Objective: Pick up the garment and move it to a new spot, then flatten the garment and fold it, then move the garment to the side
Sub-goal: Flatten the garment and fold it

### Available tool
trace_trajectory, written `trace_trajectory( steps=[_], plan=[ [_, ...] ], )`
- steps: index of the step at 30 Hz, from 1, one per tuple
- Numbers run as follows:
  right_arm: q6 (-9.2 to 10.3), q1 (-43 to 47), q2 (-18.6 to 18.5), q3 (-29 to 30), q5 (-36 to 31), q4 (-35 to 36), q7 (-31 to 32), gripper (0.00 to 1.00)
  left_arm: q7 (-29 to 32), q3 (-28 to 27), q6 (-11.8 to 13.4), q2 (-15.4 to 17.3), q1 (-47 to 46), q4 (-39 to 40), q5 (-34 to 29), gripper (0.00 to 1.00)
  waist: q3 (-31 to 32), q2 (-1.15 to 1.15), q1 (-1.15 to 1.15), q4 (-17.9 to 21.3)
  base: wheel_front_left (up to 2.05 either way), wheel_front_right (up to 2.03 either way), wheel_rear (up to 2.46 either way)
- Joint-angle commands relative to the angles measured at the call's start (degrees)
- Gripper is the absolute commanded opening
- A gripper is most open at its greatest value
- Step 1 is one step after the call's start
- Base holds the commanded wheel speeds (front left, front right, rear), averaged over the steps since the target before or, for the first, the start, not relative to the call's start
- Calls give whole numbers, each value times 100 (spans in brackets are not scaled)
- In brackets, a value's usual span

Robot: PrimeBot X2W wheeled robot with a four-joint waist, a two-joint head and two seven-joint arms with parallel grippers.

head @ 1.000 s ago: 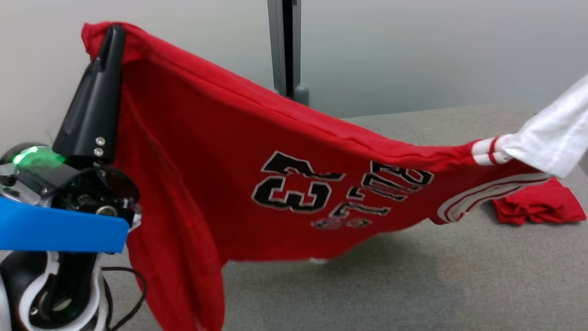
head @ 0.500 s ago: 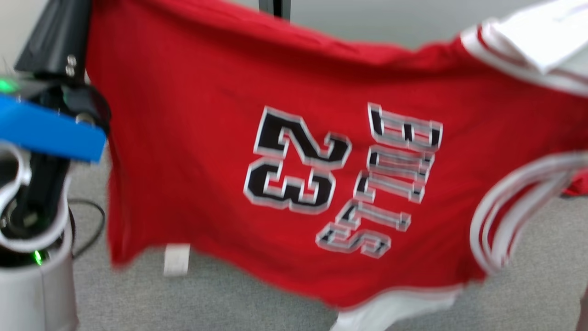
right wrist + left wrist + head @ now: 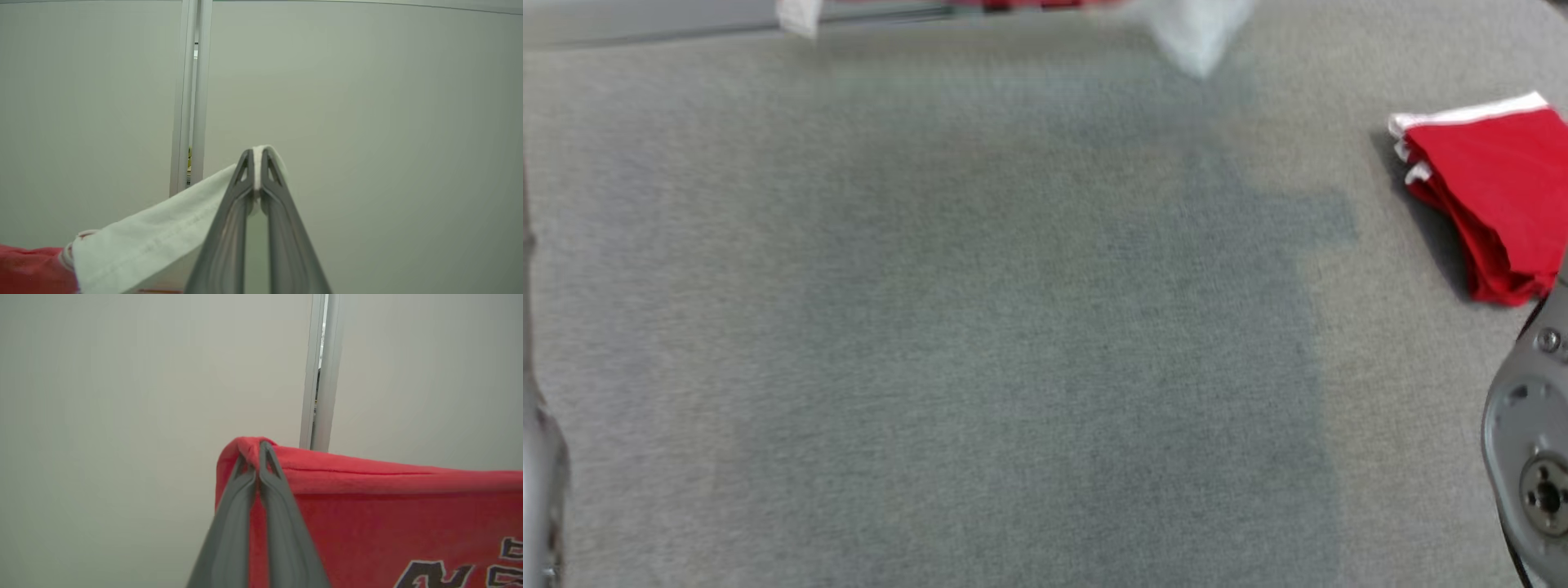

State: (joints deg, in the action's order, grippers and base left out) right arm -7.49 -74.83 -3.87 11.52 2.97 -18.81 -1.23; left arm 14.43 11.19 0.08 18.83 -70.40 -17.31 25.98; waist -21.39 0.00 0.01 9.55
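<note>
Left claw [image 3: 258, 447] and right claw [image 3: 257, 153] pinch my red jersey [image 3: 388, 522] aloft; my head has dipped toward the grey surface [image 3: 931, 327], likely picking its landing spot.

One jersey [image 3: 367, 522], one folded red pile [image 3: 1494, 196], two grippers: left gripper [image 3: 257, 451], right gripper [image 3: 256, 154]. One table [image 3: 931, 327], one post [image 3: 320, 375].

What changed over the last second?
Head view tilted down to the table. The jersey went from sagging to lifted and spread. Unchanged: left gripper shut on its red corner, right gripper on the white sleeve; folded red garment stays put.
</note>
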Motion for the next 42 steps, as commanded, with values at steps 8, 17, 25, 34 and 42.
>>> trace_trajectory(
  steps=[8,17,25,34,42],
  plan=[
    [0,-167,97,-491,399,-1286,-936,0,-1561,394,-266,-38,-820,-1742,-649,0,-957,0,-1,199,0,0,0],
    [0,586,90,-1530,1464,-1618,-1396,0,-2708,534,-684,5,-480,-3008,-422,0,-1425,0,-1,194,0,0,0],
    [0,1932,93,-1599,1652,-205,-1402,0,-2935,672,-755,-25,335,-2979,414,0,-1298,0,-1,51,0,0,0],
    [0,3980,93,-1302,2357,919,-1403,0,-2967,183,-758,-18,2214,-1275,1136,0,-795,0,-1,-158,0,0,0],
    [-1,6078,92,-1253,2641,1698,-1025,0,-2968,55,-758,-225,4397,-283,1375,0,174,0,-1,-247,0,0,0]
  ],
)
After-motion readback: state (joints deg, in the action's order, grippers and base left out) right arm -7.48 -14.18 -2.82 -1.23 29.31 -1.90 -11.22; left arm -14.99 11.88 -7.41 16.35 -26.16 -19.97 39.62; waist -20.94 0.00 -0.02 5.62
